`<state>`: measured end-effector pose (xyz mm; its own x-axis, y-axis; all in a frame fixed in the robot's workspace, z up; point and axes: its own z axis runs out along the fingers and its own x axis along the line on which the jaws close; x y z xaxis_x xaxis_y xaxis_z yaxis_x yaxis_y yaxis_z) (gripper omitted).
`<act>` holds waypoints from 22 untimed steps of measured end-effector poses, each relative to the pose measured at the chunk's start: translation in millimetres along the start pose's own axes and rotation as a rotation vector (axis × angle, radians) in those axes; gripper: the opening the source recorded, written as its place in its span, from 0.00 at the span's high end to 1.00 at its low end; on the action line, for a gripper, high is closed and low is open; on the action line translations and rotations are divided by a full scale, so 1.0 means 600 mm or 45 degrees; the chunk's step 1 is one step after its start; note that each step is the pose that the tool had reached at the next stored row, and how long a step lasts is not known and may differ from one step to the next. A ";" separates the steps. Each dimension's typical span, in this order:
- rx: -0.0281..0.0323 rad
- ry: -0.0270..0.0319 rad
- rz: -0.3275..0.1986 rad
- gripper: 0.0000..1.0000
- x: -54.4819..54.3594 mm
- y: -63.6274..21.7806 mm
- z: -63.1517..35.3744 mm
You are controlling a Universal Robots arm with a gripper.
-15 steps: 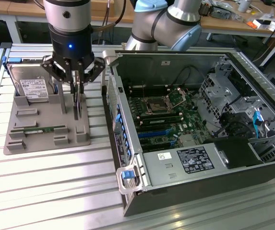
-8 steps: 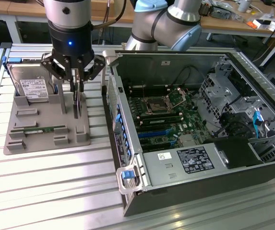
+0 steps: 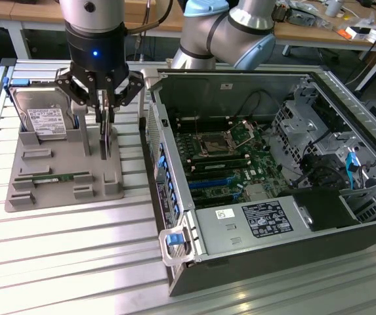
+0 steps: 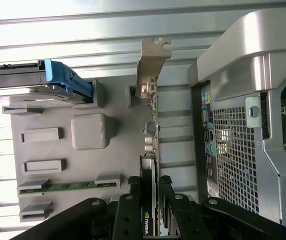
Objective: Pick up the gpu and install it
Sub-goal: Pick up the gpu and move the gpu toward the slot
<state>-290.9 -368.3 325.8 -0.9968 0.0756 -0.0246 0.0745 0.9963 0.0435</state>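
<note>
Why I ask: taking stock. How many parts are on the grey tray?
3: hard drive at the far end, memory stick near the front, gpu upright between the jaws.

Thin dark gpu [image 4: 149, 150] standing on edge in the grey holder [image 3: 56, 190], silvery bracket [image 4: 150, 62] at one end, top edge pinched by end effector [image 3: 105, 134].

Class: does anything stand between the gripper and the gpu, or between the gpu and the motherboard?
Nothing visible between gripper and gpu: the gripper sits at the card's top edge. Between gpu and motherboard stands the case wall; the case is open above.
</note>
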 end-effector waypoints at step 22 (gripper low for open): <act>0.0000 0.0000 0.000 0.73 -0.001 0.001 -0.029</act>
<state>-290.8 -368.3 343.4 -0.9968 0.0756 -0.0246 0.0745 0.9963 0.0436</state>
